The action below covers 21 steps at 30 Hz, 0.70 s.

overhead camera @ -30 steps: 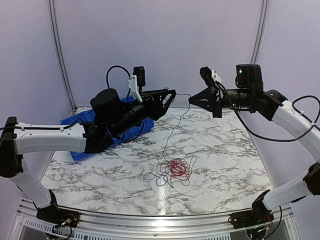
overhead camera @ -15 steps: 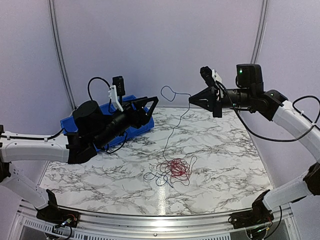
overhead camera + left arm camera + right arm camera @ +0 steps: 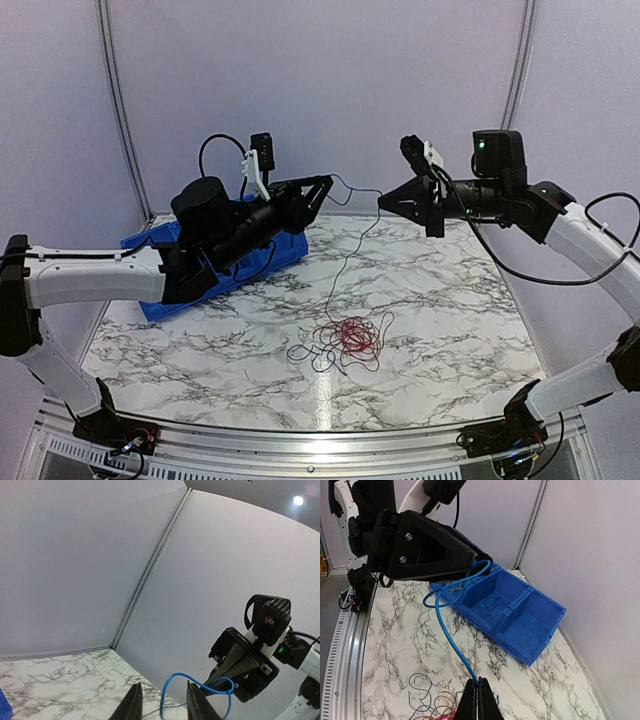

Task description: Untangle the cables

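The cables lie as a tangle of red and dark blue wires (image 3: 347, 340) on the marble table. One blue wire (image 3: 345, 262) rises from the tangle to my right gripper (image 3: 381, 200), which is shut on it high above the table. In the right wrist view the shut fingertips (image 3: 479, 686) pinch this blue wire (image 3: 448, 631). Its free end curls into a loop (image 3: 169, 692) that hangs between the parted fingers of my left gripper (image 3: 165, 706); neither finger touches it. My left gripper (image 3: 327, 181) is open, just left of the right one.
A blue three-compartment bin (image 3: 165, 270) stands at the back left of the table, under the left arm. In the right wrist view the bin (image 3: 540, 630) holds a few thin dark and whitish wires (image 3: 495, 600). Booth walls close off the back and sides.
My left gripper swung away left and down, leaving the wire's end curling free, then came back up with narrower jaws around the loop. The right gripper stayed put, shut on the wire.
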Available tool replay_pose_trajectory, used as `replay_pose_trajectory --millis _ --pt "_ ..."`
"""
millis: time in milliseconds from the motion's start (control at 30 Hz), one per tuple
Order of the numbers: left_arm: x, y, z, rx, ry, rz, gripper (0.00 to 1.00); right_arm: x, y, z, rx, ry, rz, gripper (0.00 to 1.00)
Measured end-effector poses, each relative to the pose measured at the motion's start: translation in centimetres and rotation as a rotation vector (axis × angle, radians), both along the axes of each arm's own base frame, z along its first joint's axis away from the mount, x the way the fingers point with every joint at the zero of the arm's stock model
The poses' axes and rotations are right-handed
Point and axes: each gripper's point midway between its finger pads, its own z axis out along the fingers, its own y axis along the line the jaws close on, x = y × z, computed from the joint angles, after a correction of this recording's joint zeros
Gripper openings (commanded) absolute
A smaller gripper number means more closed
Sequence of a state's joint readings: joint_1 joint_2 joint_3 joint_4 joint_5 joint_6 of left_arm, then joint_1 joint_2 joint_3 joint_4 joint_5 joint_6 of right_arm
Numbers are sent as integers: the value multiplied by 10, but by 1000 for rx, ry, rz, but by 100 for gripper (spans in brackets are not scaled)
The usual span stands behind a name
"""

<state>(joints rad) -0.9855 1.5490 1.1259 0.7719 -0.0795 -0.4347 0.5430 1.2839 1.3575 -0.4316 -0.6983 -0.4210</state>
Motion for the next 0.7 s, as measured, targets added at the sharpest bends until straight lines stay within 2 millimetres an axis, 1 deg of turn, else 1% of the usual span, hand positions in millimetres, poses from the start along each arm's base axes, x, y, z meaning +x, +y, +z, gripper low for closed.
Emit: replay_pose_trajectory --millis 33,133,300,400,500,600,633,700 --pt "1 -1 1 -2 0 -5 12 0 0 -1 -1 1 0 0" --pt "4 -2 1 -1 1 -20 0 -1 0 -2 -1 3 0 0" --pt "1 -6 -1 10 -5 -56 0 0 0 0 4 -3 -2 0" --pt "0 -2 1 29 -18 -49 0 2 -1 0 3 -8 -12 0" --pt "-2 11 15 47 -51 -16 0 5 -2 0 -2 -11 -31 0" --pt "-9 32 39 56 -98 22 0 9 -3 1 2 -27 -51 0" --pt "-14 36 43 65 -108 22 0 9 0 5 13 -42 -44 0" --pt "-22 41 45 82 -120 20 0 8 2 11 29 -64 -37 0"
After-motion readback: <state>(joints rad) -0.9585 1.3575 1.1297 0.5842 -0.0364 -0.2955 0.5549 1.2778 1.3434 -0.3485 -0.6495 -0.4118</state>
